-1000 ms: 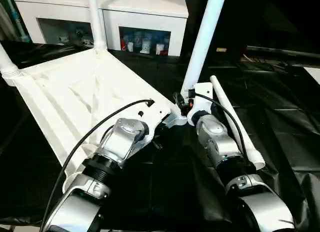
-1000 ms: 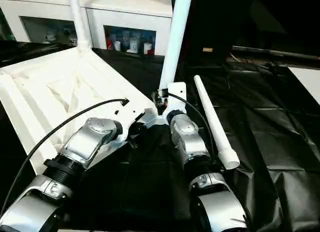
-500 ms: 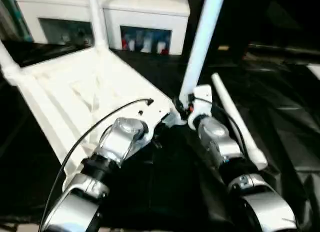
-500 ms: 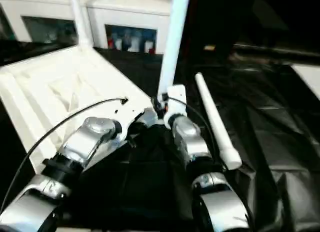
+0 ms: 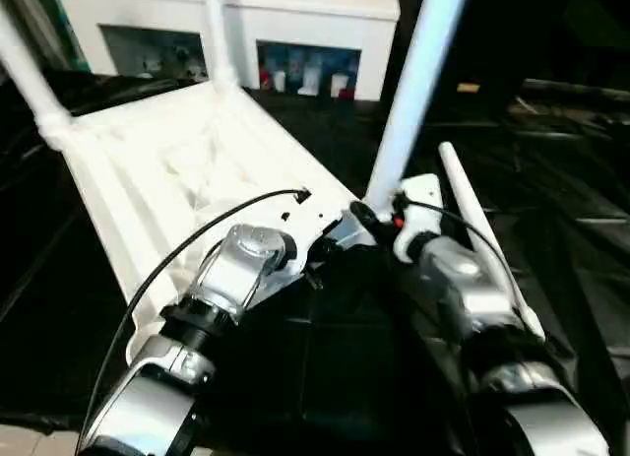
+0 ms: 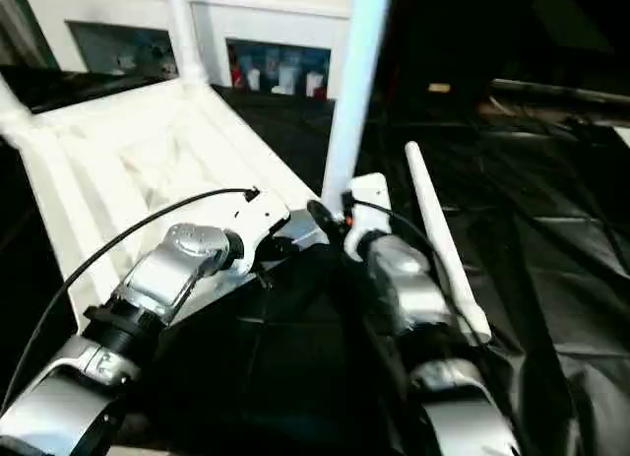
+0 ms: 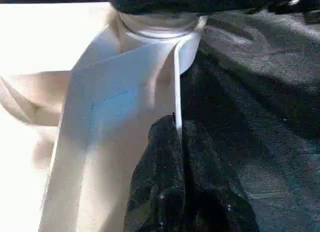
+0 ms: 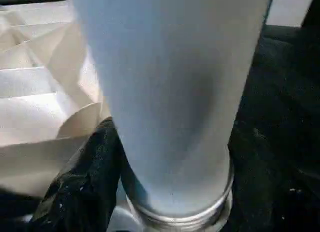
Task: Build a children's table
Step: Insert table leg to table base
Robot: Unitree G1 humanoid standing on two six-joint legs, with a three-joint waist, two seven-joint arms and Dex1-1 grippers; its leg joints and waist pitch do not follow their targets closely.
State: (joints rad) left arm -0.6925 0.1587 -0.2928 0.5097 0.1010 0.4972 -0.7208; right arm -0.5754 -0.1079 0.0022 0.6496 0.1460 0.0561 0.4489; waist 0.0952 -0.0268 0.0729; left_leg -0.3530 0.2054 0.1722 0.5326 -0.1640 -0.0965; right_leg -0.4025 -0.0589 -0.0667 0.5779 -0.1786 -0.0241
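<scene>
Left eye view: the children's table [image 5: 167, 170] lies upside down on the black-draped desk [image 5: 581, 229], ribbed underside up, on the left half of the scene. Three legs stand upright in corner sockets: one at far left [image 5: 30, 82], one at the far corner [image 5: 219, 42], and one at the near right corner [image 5: 413, 92]. A fourth, loose leg [image 5: 487, 239] lies flat on the desk just right of that corner. The left forearm [image 5: 236, 274] reaches forward and rightward to the table's near edge. The right forearm [image 5: 472, 298] reaches forward and leftward to the base of the near right leg. A white cabinet [image 5: 295, 23] stands beyond the desk.

Right eye view: the same layout; the right wrist sits just right of the standing leg's base.

Left wrist view: the left gripper [image 7: 180, 137] is closed, its black fingers [image 7: 160, 182] pinching the thin edge of the table's rim just below the corner socket [image 7: 160, 29].

Right wrist view: one black finger [image 8: 85, 192] of the right gripper lies beside the leg's base; whether the right gripper grips the leg cannot be told.
</scene>
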